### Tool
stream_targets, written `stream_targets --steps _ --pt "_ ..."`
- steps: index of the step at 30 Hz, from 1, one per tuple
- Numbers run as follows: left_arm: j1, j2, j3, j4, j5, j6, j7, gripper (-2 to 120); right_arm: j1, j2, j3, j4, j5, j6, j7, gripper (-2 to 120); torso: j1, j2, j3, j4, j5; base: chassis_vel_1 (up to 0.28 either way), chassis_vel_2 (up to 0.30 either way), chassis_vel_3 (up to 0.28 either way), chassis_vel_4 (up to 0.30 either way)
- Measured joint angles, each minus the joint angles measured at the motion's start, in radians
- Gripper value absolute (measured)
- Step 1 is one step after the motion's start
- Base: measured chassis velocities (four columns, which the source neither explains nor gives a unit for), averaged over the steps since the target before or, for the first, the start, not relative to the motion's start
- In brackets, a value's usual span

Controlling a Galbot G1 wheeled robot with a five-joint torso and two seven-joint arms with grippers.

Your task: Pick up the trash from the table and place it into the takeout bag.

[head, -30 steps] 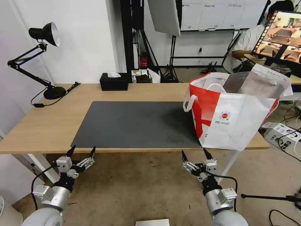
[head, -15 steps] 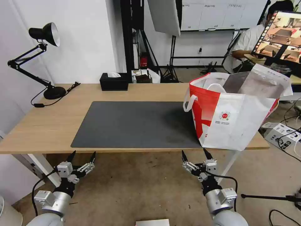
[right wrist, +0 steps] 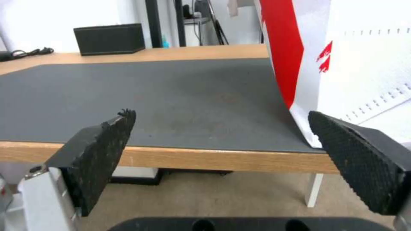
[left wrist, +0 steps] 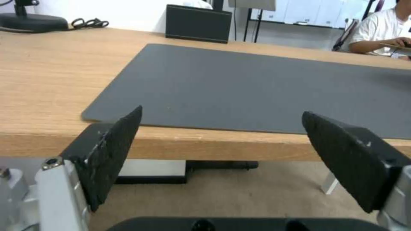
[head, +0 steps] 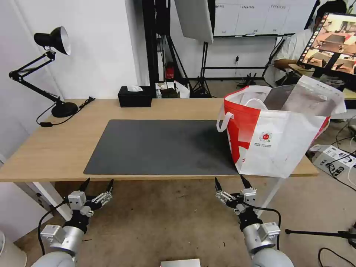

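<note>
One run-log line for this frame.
left tool: open, below table edge | right tool: open, below edge | white-and-red takeout bag: upright on table's right end

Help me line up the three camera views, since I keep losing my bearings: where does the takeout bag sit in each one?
Head view: the takeout bag stands on the table's right end, partly on the dark mat.
Left wrist view: not in it.
Right wrist view: the bag rises beside the mat, past the right gripper.
Shared landmark: the black tissue box at the table's far edge.
</note>
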Motion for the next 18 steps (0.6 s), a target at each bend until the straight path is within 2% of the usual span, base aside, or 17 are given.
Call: stream_targets --steps 18 --pt "-0.001 0.001 0.0 0.0 -0.001 0.001 0.0 100 0.0 0.0 0.0 0.0 0.0 0.0 0.0 100 0.0 0.0 0.0 0.0 0.0 0.0 0.0 0.0 0.0"
